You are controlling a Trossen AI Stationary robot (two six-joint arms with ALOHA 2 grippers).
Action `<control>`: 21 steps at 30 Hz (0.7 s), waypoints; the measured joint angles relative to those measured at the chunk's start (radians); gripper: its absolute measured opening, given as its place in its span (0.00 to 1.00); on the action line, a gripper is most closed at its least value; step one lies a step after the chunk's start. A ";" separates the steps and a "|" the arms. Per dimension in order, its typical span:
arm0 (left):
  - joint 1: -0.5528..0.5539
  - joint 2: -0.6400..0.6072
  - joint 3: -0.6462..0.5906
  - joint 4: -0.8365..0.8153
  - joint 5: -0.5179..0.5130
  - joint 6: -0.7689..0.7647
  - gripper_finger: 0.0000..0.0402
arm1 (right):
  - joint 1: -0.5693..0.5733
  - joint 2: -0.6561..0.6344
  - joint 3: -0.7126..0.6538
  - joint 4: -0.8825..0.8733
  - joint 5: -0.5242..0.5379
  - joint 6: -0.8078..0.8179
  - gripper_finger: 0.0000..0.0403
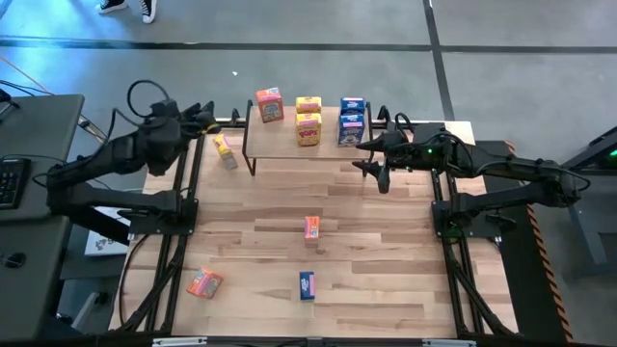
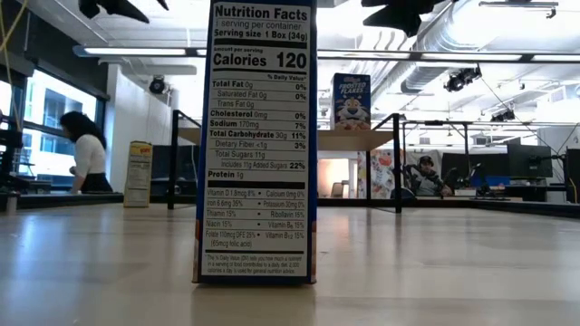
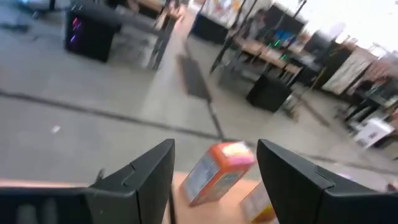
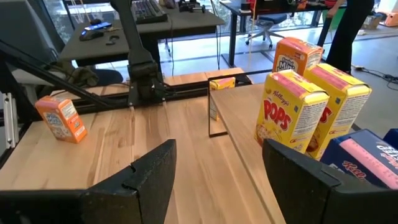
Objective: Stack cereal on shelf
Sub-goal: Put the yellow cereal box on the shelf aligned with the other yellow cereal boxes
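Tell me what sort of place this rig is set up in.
Most likely an open-plan office or robotics lab. Behind the wooden table, the low view shows people seated at desks with monitors, exposed ceiling ducts and strip lights. The right wrist view shows a desk with a keyboard.

Small rectangular cardboard cereal boxes, nine: three orange-red [image 1: 269,104], three yellow [image 1: 308,106], three blue [image 1: 352,108]. Five on light wooden black-legged shelf [image 1: 289,146], four off it.

five boxes stand on the shelf [image 1: 289,145] at twelve o'clock: one orange [image 1: 269,104], two yellow [image 1: 308,120], two blue [image 1: 352,121]; four others lie scattered on the tabletop.
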 joint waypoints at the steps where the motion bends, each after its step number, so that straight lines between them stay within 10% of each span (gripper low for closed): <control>1: 0.017 0.012 0.018 -0.049 0.018 -0.031 0.54 | 0.000 0.000 0.000 -0.003 0.000 0.000 0.58; 21: 0.307 0.257 0.053 -0.430 0.371 -0.392 0.54 | 0.000 0.000 0.000 -0.046 0.000 0.000 0.58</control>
